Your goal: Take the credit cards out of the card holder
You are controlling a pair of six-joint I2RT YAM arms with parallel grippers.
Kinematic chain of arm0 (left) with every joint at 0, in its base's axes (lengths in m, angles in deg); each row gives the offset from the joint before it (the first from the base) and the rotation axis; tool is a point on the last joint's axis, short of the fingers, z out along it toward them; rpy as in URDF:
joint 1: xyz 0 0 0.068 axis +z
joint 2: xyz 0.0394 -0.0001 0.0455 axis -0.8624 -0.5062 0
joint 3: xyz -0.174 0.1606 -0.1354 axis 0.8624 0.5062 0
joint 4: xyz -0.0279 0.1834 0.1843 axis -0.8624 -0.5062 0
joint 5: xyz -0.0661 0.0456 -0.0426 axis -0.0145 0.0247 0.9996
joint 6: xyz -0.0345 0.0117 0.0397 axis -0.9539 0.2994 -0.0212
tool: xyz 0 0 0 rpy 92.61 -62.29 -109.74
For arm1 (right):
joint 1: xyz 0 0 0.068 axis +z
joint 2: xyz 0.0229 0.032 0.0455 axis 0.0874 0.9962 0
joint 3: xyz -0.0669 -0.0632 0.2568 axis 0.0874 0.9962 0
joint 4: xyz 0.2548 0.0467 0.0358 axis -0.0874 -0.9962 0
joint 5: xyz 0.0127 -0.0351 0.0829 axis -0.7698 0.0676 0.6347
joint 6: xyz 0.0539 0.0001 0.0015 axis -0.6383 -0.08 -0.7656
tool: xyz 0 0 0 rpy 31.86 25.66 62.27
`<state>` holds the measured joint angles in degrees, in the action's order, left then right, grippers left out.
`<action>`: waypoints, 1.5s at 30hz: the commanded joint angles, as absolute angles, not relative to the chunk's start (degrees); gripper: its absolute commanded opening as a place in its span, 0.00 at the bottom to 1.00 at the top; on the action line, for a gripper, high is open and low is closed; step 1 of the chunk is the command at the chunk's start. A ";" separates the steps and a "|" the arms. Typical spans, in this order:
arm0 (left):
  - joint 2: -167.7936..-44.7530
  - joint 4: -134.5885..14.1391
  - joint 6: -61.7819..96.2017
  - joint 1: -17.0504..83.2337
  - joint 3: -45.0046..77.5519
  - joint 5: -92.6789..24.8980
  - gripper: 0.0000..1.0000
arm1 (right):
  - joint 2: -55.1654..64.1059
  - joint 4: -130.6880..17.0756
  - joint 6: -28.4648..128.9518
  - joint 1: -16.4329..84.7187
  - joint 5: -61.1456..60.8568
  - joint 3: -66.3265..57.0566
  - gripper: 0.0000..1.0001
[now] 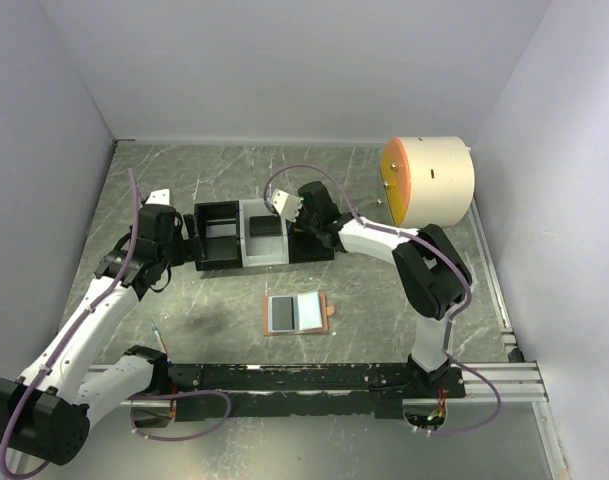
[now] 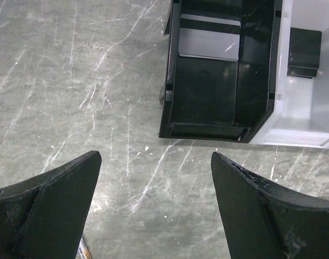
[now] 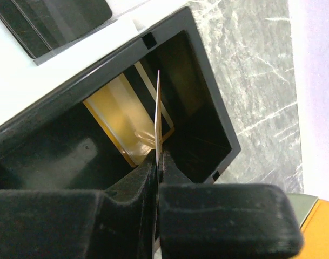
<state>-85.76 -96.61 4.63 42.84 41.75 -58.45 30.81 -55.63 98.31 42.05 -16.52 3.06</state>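
Right tool [image 3: 158, 159] pinched shut on a credit card [image 3: 158, 113], edge-on, long axis pointing down into the tray [image 1: 214, 264] at its right-end compartment, over a yellow card [image 3: 121, 108]; left tool [image 2: 156, 159] agape off tray's left end; card holder [image 1: 311, 312] open on tabletop [image 1: 384, 300], base-side of tray, dark grey card [image 1: 282, 313] aboard.

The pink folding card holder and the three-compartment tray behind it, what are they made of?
The salmon-pink folding card holder looks like matte leather or imitation, given its dull surface and small tab; too small to tell which. The black-and-grey three-compartment tray looks like rigid moulded plastic: smooth, glossy walls with crisp corners.
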 commanded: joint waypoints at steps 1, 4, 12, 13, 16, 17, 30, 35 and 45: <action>-84.73 -97.03 5.32 42.98 39.92 -59.40 0.95 | 32.97 -55.18 99.83 43.26 -19.74 1.35 0.00; -83.36 -96.50 5.41 42.99 40.40 -59.76 0.95 | 34.61 -55.16 100.35 44.00 -21.59 0.29 0.00; -83.74 -96.58 5.46 42.98 40.52 -60.29 0.95 | 37.08 -51.83 101.35 44.38 -23.86 0.75 0.02; -84.19 -96.71 5.50 42.98 40.35 -60.34 0.95 | 37.44 -51.40 101.61 44.39 -24.20 0.77 0.02; -85.47 -97.41 5.41 42.98 39.82 -60.34 0.95 | 38.16 -49.74 102.34 44.84 -25.86 1.24 0.04; -85.85 -97.52 5.41 42.98 39.76 -60.39 0.94 | 38.10 -49.33 102.63 44.99 -25.92 1.58 0.05; -86.43 -97.40 5.81 42.98 39.83 -60.54 0.94 | 37.94 -50.80 102.93 45.04 -22.80 3.29 0.28; -87.27 -97.48 5.98 42.98 39.75 -60.09 0.94 | 37.92 -51.73 103.20 44.95 -22.96 3.57 0.31; -87.56 -97.66 5.94 42.98 39.66 -59.86 0.94 | 37.78 -53.33 102.17 44.72 -23.10 4.36 0.40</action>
